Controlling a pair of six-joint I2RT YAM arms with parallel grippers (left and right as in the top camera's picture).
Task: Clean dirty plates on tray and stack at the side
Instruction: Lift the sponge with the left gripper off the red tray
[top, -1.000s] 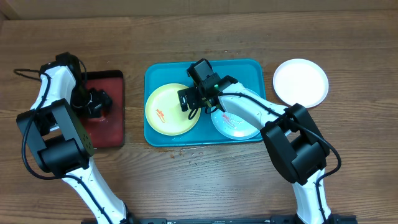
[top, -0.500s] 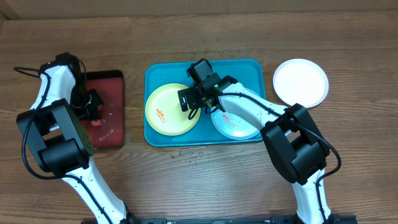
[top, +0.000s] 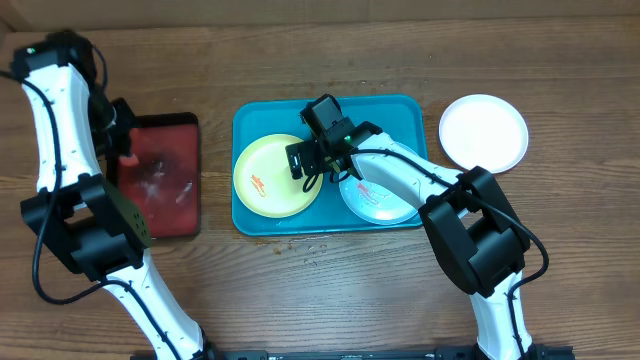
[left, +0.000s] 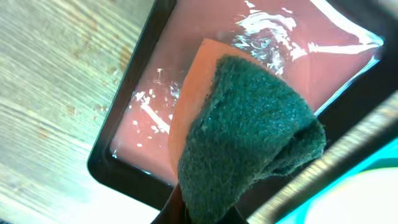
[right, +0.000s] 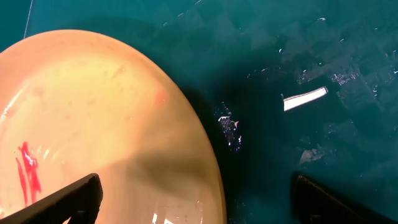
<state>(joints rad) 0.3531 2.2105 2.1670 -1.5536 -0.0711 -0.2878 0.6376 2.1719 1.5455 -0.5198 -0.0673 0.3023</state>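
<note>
Sponge (left: 249, 137) gripped; scrub of the yellow-green plate (top: 265, 160) not yet begun.
Left gripper (top: 126, 155) clamps it above the red tray (top: 165, 190), left of the teal tray (top: 400, 115); right gripper (right: 196, 193) hangs spread wide over that plate's edge inside. Next, likely: carry the sponge right, clearing the teal tray's raised rim, with the right arm crowding the plate. Mint plate (top: 378, 200) inside; white plate (top: 483, 132) right of the tray.
</note>
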